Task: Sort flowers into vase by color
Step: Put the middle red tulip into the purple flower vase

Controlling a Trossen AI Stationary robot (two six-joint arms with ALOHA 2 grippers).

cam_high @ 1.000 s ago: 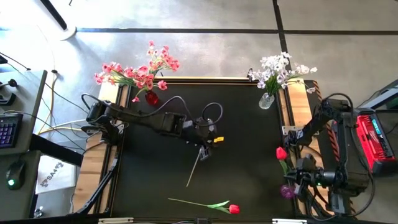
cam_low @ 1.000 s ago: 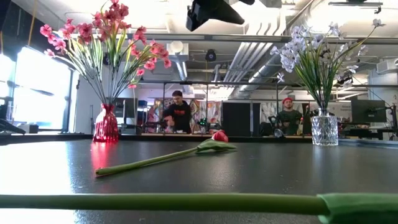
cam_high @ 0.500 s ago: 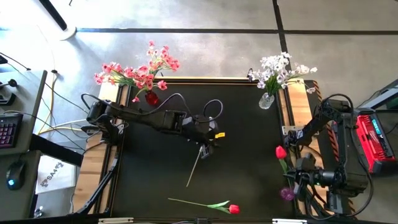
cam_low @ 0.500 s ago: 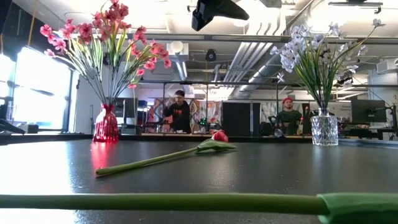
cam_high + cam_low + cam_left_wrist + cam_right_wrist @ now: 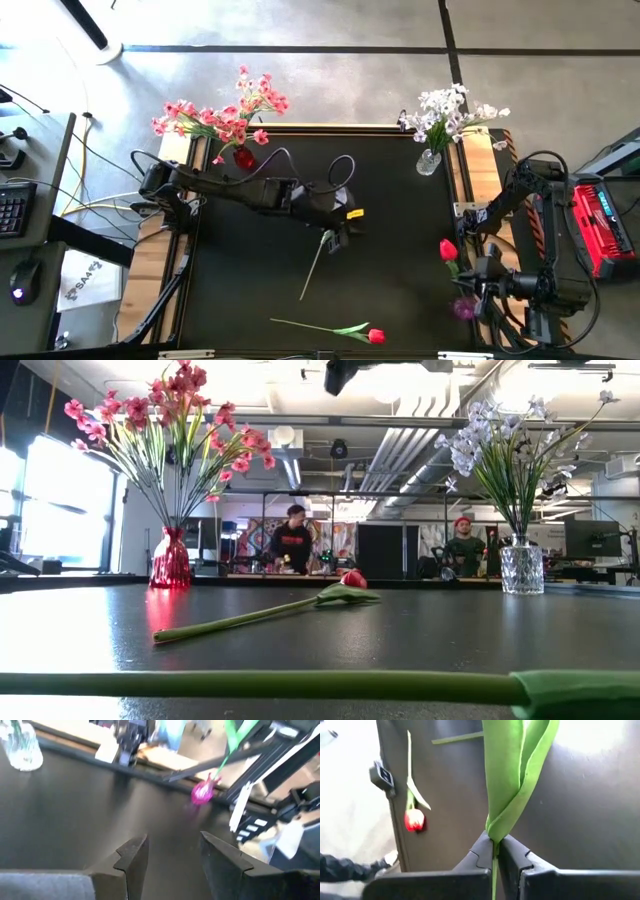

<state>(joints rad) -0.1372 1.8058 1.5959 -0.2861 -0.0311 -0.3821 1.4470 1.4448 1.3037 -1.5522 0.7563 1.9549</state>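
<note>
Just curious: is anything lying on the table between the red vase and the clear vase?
No. In the high view, the stretch between the red vase and the clear vase is bare black table.

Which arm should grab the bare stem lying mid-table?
Left. The open left gripper hovers at the stem's upper end, while the right gripper is shut on a red tulip far to the right.

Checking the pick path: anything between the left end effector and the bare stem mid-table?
Nothing visible. The left end effector hangs open above the stem's upper end, over bare table. The loose tulip lies apart. The right end effector, at the right edge, is shut on another tulip.
</note>
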